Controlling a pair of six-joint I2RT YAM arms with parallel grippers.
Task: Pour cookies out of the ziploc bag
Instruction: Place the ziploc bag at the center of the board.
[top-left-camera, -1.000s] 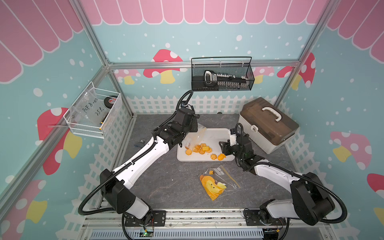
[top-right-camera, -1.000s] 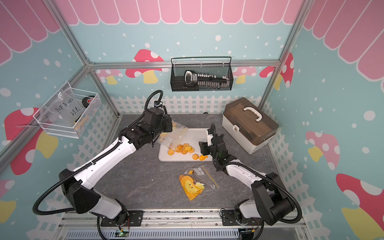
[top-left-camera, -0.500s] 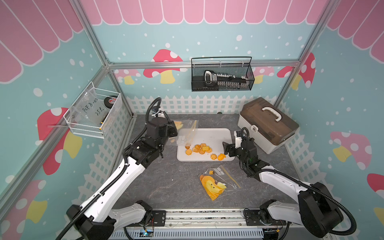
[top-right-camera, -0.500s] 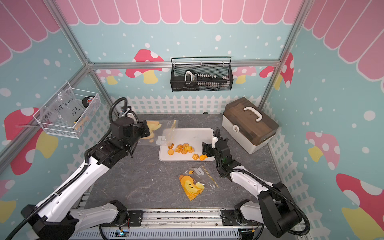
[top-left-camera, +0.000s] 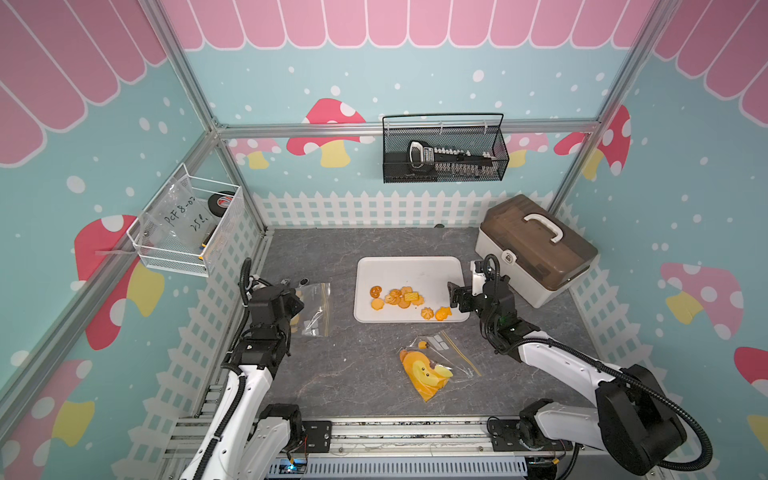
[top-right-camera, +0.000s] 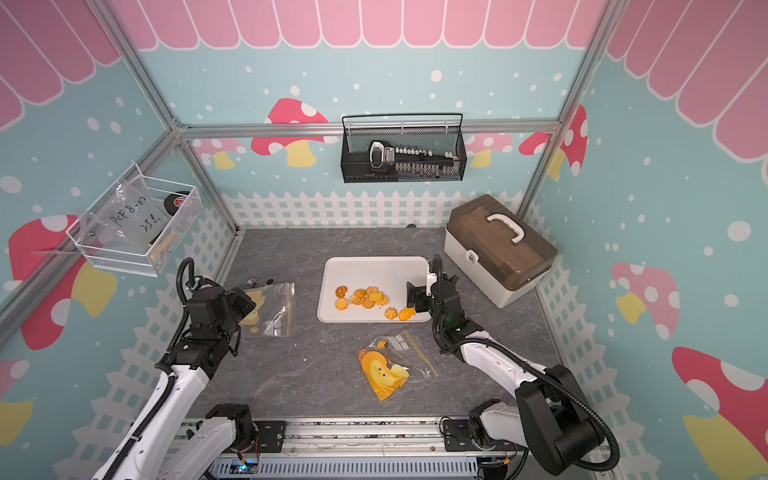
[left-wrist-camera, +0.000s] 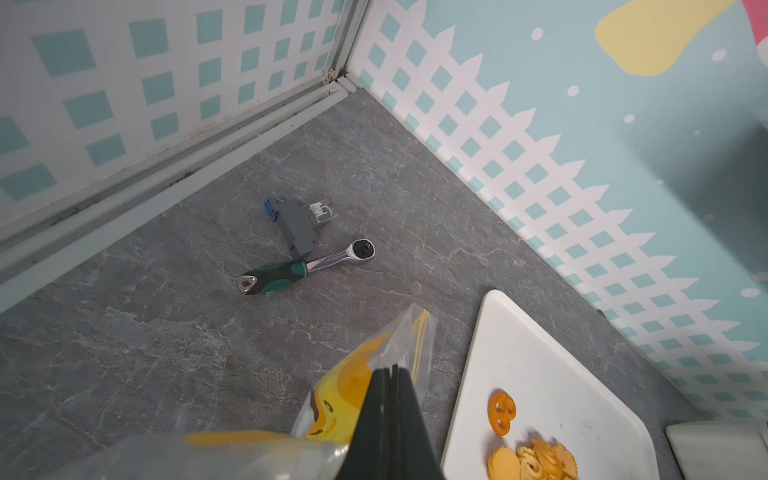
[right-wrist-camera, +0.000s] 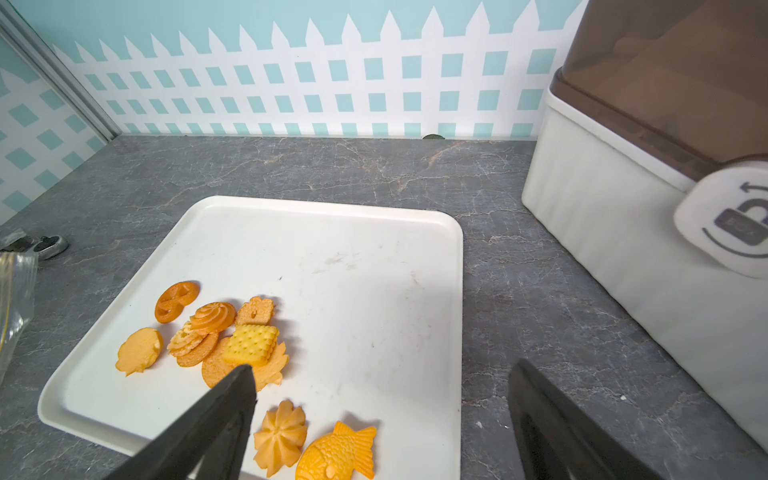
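Some cookies (right-wrist-camera: 249, 345) stacked; bag (left-wrist-camera: 345, 386) behind left jaws.

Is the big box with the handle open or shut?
Shut. Its brown lid sits flush on the white base, no gap showing.

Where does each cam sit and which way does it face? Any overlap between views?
Top views: high above the front edge, looking down on the whole table; both arms show.
Left wrist: on the left arm, looking past the shut left gripper, which pinches a bag, toward a corner with a ratchet.
Right wrist: on the right arm, looking through the open right gripper at the tray and box.
Shared: every view shows the tray and cookies.
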